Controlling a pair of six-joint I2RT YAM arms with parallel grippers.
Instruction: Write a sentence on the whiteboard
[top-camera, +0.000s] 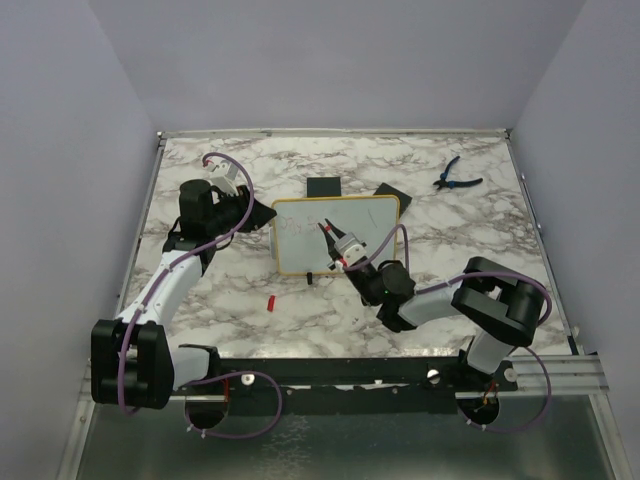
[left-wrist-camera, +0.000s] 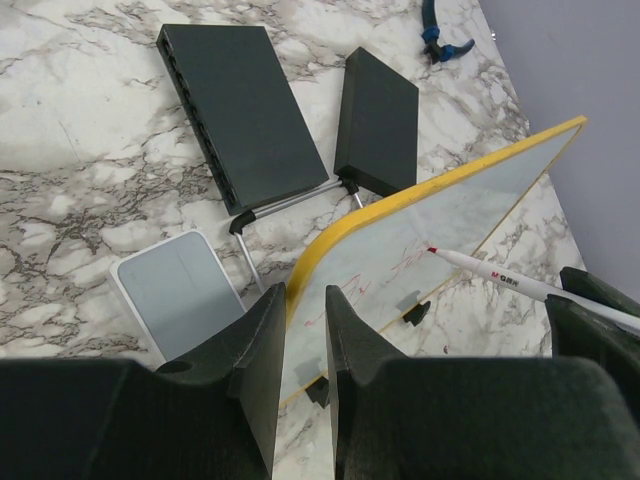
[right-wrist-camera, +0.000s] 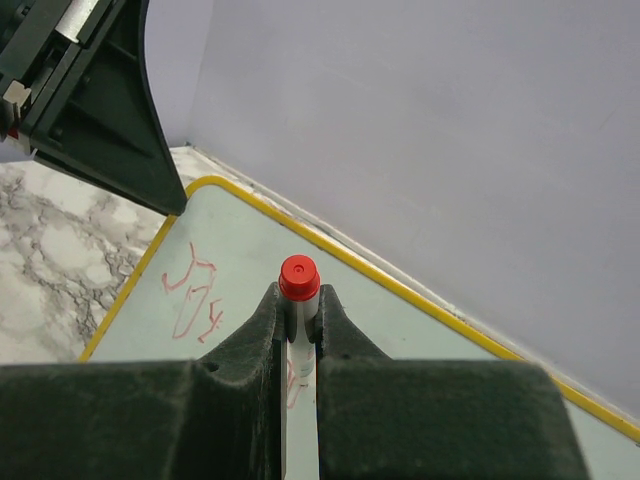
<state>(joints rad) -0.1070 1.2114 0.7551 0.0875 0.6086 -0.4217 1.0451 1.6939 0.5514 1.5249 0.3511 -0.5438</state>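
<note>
The whiteboard (top-camera: 350, 215), yellow-framed, stands tilted mid-table on black feet. My left gripper (top-camera: 262, 212) is shut on its left edge; in the left wrist view the jaws (left-wrist-camera: 303, 295) straddle the yellow frame (left-wrist-camera: 330, 245). My right gripper (top-camera: 347, 255) is shut on a white marker (top-camera: 336, 240), its red tip touching the board face (left-wrist-camera: 432, 248). In the right wrist view the fingers (right-wrist-camera: 299, 295) clamp the marker below its red end (right-wrist-camera: 298, 277). The sentence is faint red scribble (right-wrist-camera: 195, 292) on the board's left part, and it also shows in the left wrist view (left-wrist-camera: 405, 267).
Two black boxes (top-camera: 323, 187) (top-camera: 390, 192) lie behind the board. Blue pliers (top-camera: 455, 177) lie at the back right. A small red cap (top-camera: 271, 301) lies in front of the board. A grey-white card (left-wrist-camera: 175, 290) lies by the left fingers.
</note>
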